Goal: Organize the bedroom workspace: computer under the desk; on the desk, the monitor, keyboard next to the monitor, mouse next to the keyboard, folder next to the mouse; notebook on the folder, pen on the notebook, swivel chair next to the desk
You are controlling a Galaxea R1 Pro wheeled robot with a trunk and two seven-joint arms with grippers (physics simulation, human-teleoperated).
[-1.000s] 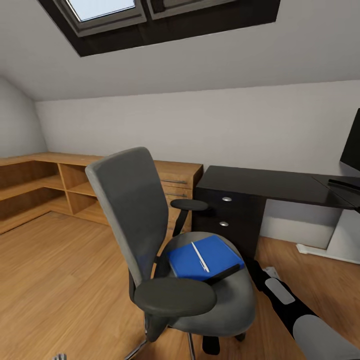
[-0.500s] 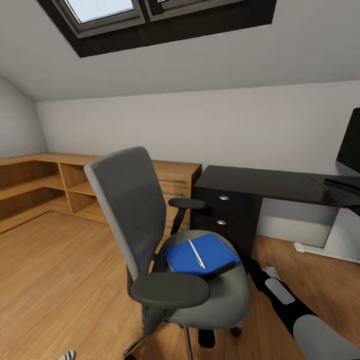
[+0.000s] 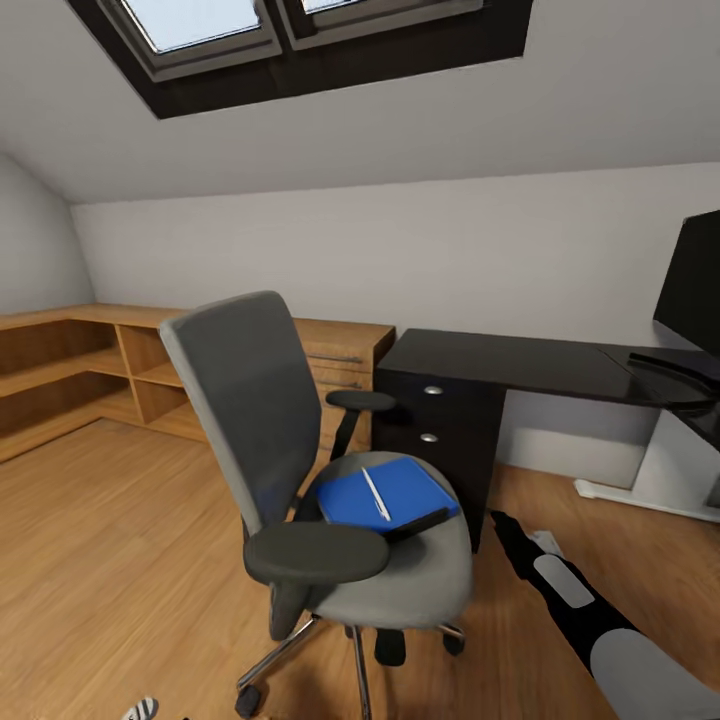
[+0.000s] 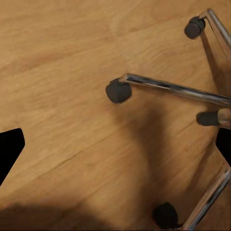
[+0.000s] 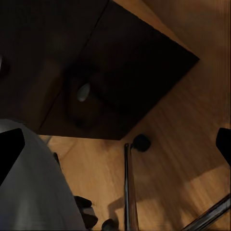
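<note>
Chair with folder and pen near the dark surface

The surface (image 3: pixel 520 365) stands right, monitor (image 3: pixel 692 290) at its far right; the chair (image 3: pixel 300 470) left holds folder (image 3: pixel 385 495) and pen (image 3: pixel 376 494). Both hands' fingers are spread.

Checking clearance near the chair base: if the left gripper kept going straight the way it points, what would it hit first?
Most likely the wooden floor, beside a chrome leg and caster of the swivel chair; depth is uncertain.

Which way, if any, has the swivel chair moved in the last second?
No. The swivel chair keeps its spacing from the desk drawers; the whole head view shifted, so the camera moved.
</note>
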